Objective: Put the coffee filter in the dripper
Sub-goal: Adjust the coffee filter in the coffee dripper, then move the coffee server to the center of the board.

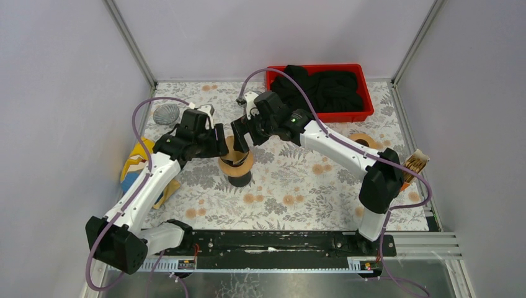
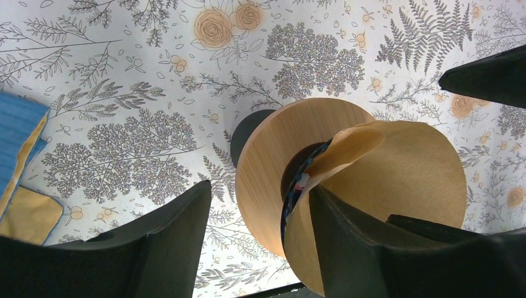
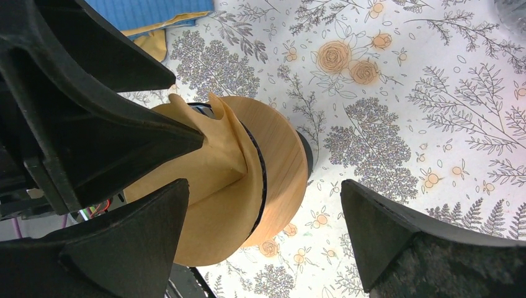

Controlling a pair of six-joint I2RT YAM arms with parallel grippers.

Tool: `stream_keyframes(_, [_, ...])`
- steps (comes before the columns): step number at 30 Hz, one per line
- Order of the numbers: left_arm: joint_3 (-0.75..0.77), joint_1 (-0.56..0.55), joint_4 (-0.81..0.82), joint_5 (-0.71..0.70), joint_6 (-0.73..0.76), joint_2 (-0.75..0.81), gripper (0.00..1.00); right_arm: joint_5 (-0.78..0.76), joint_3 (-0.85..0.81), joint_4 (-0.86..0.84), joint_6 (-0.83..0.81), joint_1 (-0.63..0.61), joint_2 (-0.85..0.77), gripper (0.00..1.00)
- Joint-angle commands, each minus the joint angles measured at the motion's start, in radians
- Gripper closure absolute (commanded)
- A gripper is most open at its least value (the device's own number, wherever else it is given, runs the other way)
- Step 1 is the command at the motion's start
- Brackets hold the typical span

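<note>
The dripper (image 1: pixel 236 166) stands mid-table, a wooden collar (image 2: pixel 273 167) on a black base. The brown paper filter (image 2: pixel 403 177) sits in its mouth, one edge curled up in a flap. It also shows in the right wrist view (image 3: pixel 211 186). My left gripper (image 1: pixel 221 144) is open over the dripper's left side (image 2: pixel 260 189); one of its fingers (image 2: pixel 353 242) rests against the filter, the other is off to the side. My right gripper (image 1: pixel 241 141) is open just above the dripper (image 3: pixel 263 183), with the collar (image 3: pixel 282 164) between its spread fingers.
A red bin (image 1: pixel 366 113) of black cloth stands at the back right. A grey shell-like object (image 1: pixel 166 113) and a blue and yellow item (image 1: pixel 132 166) lie at the left. A tape roll (image 1: pixel 361 138) and a wooden item (image 1: pixel 414 166) lie at the right.
</note>
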State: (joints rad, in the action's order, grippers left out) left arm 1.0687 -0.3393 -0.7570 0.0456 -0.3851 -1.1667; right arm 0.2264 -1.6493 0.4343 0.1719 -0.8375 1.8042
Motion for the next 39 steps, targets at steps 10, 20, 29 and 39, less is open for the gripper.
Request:
stream_keyframes(10, [0.064,0.008,0.033,-0.003,-0.004,0.050,0.29,0.015,-0.012,-0.053,0.003,0.005,-0.079,0.00])
stream_keyframes(20, [0.081,0.009,0.052,-0.011,-0.003,0.082,0.26,0.017,-0.049,-0.047,-0.033,0.007,-0.108,0.01])
stream_keyframes(29, [0.053,0.050,0.139,-0.073,0.010,0.129,0.20,-0.097,-0.101,-0.025,-0.069,0.107,-0.061,0.00])
stream_keyframes(39, [0.001,0.236,0.269,-0.075,0.040,0.128,0.15,-0.129,-0.161,-0.104,-0.168,0.219,0.074,0.01])
